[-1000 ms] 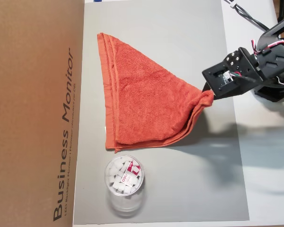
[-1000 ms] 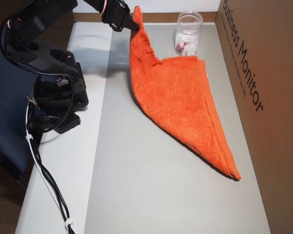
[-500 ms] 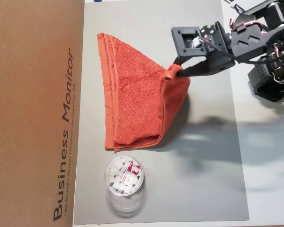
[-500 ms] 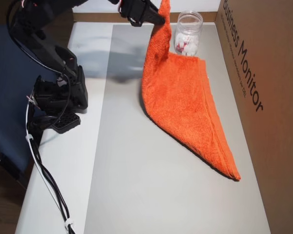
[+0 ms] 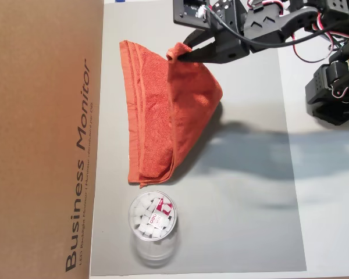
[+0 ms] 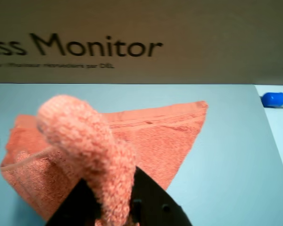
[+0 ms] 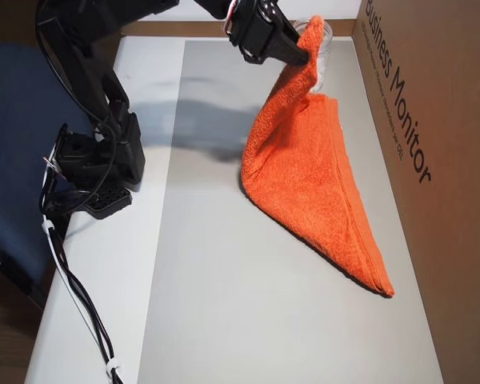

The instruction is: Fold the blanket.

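Observation:
The blanket (image 5: 151,122) is an orange-red terry towel lying along the cardboard box, with one corner lifted off the mat. My gripper (image 5: 177,56) is shut on that corner and holds it up over the towel's far end. In the other overhead view the raised corner hangs from the gripper (image 7: 304,54), and the blanket (image 7: 320,192) drapes down to a pointed end at the lower right. The wrist view shows the pinched blanket corner (image 6: 85,136) bulging above the dark fingers (image 6: 151,200), with the flat layer lying beyond.
A clear plastic cup (image 5: 153,224) of white pieces stands near the towel's lower end, partly hidden behind the lifted corner in the other overhead view. The "Business Monitor" cardboard box (image 5: 43,139) borders the grey mat (image 5: 238,192). The arm base (image 7: 96,168) sits beside the mat. A blue pen tip (image 6: 273,99) lies at the mat's edge.
The gripper has carried the held corner up and across the towel toward the box, from the mat's outer side, folding the cloth over itself. The cup has not moved.

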